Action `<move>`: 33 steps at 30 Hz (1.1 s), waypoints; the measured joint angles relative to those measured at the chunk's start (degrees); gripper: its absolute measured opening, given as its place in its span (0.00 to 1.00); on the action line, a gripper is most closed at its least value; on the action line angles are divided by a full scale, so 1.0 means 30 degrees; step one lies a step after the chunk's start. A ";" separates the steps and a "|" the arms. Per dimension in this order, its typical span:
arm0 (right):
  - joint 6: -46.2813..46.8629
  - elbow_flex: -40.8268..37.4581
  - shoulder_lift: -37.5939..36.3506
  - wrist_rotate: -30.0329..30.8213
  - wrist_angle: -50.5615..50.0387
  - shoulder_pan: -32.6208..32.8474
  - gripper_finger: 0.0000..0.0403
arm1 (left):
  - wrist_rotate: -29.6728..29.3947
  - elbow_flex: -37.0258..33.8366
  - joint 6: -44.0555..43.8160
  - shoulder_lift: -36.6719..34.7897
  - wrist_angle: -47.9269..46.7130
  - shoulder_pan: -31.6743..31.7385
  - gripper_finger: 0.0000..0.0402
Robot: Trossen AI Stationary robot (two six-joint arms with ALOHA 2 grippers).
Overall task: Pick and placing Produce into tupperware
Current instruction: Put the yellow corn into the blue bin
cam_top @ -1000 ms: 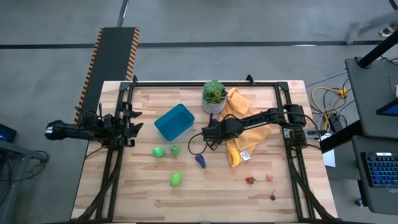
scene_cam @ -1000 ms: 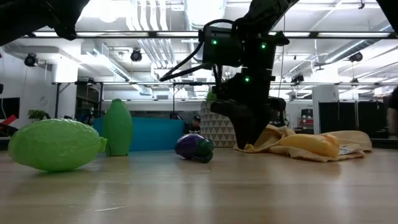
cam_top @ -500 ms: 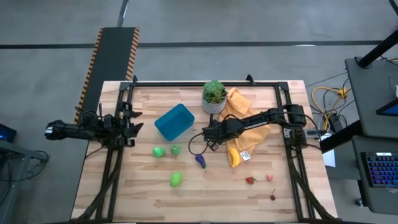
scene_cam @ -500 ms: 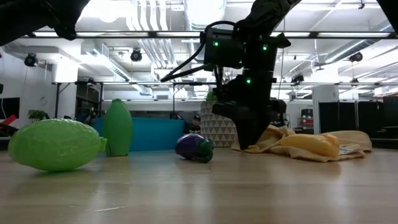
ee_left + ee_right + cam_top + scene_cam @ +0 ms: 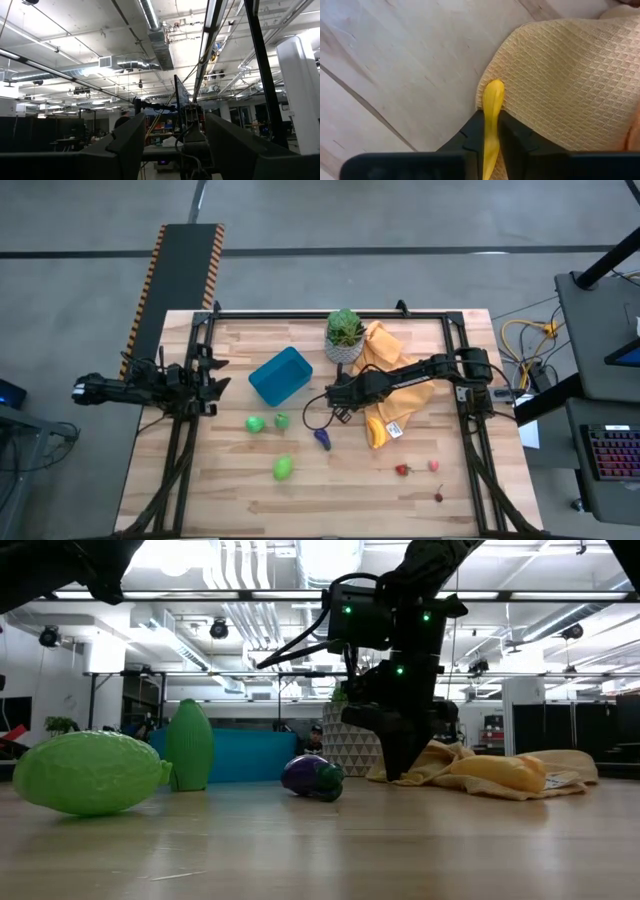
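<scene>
The right gripper [image 5: 490, 142] is pinching a thin yellow piece [image 5: 491, 117] at the yellow cloth's [image 5: 570, 80] edge. The blue tupperware [image 5: 280, 375] is sitting beyond bare wood; the left gripper [image 5: 215, 376], half-open, is waiting at the table's [image 5: 200, 490] left edge.

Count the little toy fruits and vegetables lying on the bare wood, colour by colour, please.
Green rounded plastic pieces: 3
Purple plastic eggplant: 1
Tiny red plastic pieces: 3
Total: 7
</scene>
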 joint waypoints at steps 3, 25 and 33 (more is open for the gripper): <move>-0.0217 0.0000 0.0000 0.0000 0.0000 0.0000 0.09 | -0.0003 0.0000 0.0000 0.0002 -0.0004 0.0005 0.48; -0.0999 0.0901 -0.0248 -0.0175 -0.0182 0.0000 0.08 | -0.0007 0.0000 0.0006 0.0006 -0.0006 0.0004 0.48; -0.1780 0.1765 -0.0255 -0.0175 -0.0087 0.0000 0.08 | -0.0007 0.0000 0.0007 0.0006 0.0000 -0.0001 0.48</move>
